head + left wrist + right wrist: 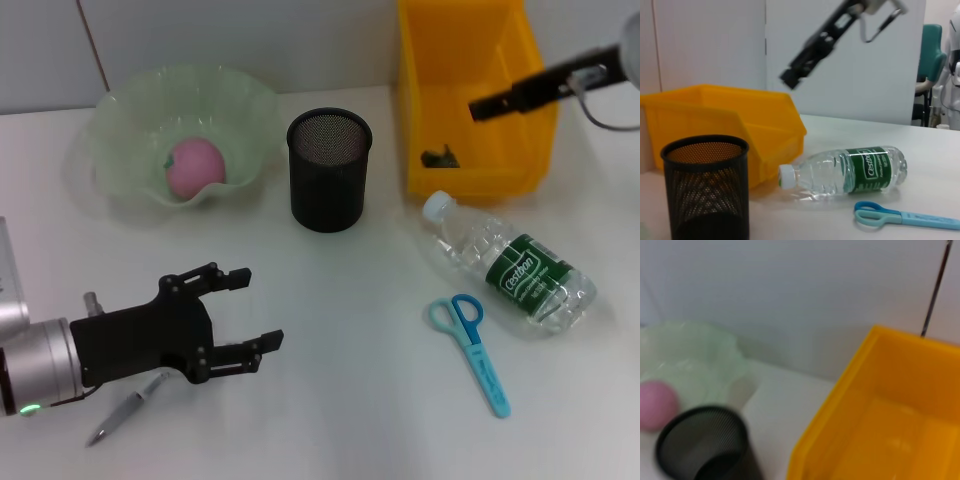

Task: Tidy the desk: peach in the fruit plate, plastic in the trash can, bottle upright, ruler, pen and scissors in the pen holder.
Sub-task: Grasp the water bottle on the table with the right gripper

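The pink peach (194, 167) lies in the pale green fruit plate (250, 110) at the back left. The black mesh pen holder (329, 170) stands mid-table. In the yellow trash can (470, 185) lies a small dark crumpled piece, seemingly the plastic (440, 157). My right gripper (478, 107) hovers over that can. The clear bottle (510, 265) with a green label lies on its side at the right. Blue scissors (472, 352) lie in front of it. My left gripper (262, 306) is open at the front left, empty, just above a grey pen (125, 408). The ruler is out of view.
A white wall runs behind the table's back edge. White tabletop (340, 400) stretches between my left gripper and the scissors. In the left wrist view the pen holder (705, 185), scissors, bottle (850, 170) and trash can line up from near to far.
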Available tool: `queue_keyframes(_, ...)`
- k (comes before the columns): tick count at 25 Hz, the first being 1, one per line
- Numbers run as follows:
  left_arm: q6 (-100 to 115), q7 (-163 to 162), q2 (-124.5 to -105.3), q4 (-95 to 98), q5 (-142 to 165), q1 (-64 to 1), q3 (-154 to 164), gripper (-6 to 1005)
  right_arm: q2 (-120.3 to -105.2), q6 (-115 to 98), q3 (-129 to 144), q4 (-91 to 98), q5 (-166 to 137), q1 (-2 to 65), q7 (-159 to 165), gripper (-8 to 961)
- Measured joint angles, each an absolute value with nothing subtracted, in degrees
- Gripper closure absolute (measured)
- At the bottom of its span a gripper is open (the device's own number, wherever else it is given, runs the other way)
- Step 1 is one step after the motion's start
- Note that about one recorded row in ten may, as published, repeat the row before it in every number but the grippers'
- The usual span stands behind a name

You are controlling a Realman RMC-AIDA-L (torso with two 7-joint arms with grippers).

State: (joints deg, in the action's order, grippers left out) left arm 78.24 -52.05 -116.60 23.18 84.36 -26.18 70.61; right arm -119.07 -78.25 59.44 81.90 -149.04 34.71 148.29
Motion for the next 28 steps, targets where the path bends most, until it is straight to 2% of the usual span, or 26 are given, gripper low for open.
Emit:
queue_keyframes(4, 78.7, -52.2, -116.64, 24.5, 84.3, -25.1, 69.9, 150, -119.05, -93.4, 59.0, 91.6, -150.3, 32.5, 150.2, 113)
queue_keyframes(9, 78.8, -52.6, -116.66, 25.1, 84.2, -24.9, 69.9, 150, -118.89, -101.8, 60.5, 92.1, -156.5, 34.3, 149.8, 113)
queue_keyframes(28, 78.6, -52.9, -116.82, 25.1, 84.2, -25.3, 70.0, 150, -119.00, -95.2, 67.4, 71.4, -163.6, 41.7, 150.3, 115)
